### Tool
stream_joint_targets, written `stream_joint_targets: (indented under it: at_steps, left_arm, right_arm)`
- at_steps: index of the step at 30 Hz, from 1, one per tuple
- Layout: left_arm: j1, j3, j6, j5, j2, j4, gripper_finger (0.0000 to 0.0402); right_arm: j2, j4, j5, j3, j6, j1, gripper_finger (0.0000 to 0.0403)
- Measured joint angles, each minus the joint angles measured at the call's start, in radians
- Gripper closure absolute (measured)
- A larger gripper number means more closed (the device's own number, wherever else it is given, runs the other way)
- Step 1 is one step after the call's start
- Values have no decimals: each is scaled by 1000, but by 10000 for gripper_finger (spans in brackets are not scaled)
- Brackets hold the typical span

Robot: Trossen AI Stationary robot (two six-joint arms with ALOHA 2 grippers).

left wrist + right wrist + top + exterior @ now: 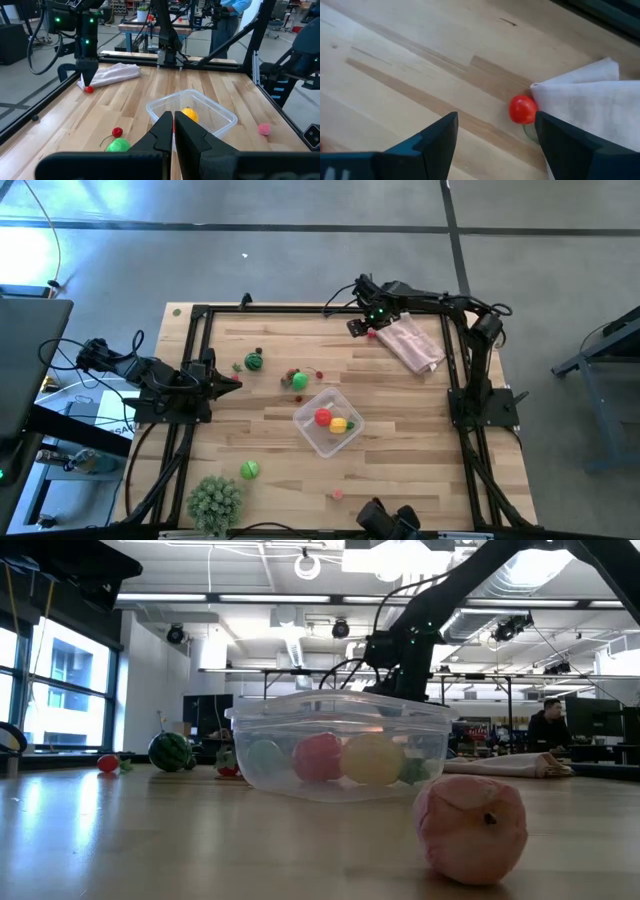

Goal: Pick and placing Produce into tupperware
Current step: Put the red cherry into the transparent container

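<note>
Near the middle of the pale wooden desk (400, 480) we find the clear, squarish plastic tupperware (328, 421) with rounded corners, lid off. We count a red round piece (322, 417) and a yellow round piece (339, 425) inside it; the low view hints at a green one or two behind the wall as well, though we cannot be sure how many.

Loose produce remains on the desk. We note a dark-striped green melon-like toy (254, 362) on the left arm's side, a green piece with red bits (298, 380) just beside the tupperware, another green piece (249, 470) near the spiky pale-green ball plant (214, 500), and a pinkish apple-like toy (470, 828) at the near edge.

At the far edge, the right gripper (495, 135) hangs low over a small red round tomato-like toy (522, 109), its fingers spread wide with the toy ahead of the gap between them, not yet held. That toy touches the hem of the pink cloth (410, 343), which may snag on the close.

The left gripper (173, 131) waits at the left side of the desk, fingers pressed together and holding nothing.

We judge the task under halfway done: a few pieces are in, about ten are out, and the red toy looks like the next pick.
</note>
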Motion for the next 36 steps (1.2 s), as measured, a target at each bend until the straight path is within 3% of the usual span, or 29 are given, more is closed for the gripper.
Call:
stream_joint_targets:
  at_steps: [36]
  left_arm:
    - [0, 0, 0, 0, 0, 0, 394]
  right_arm:
    - [110, 30, 27, 0, -106, 45, 147]
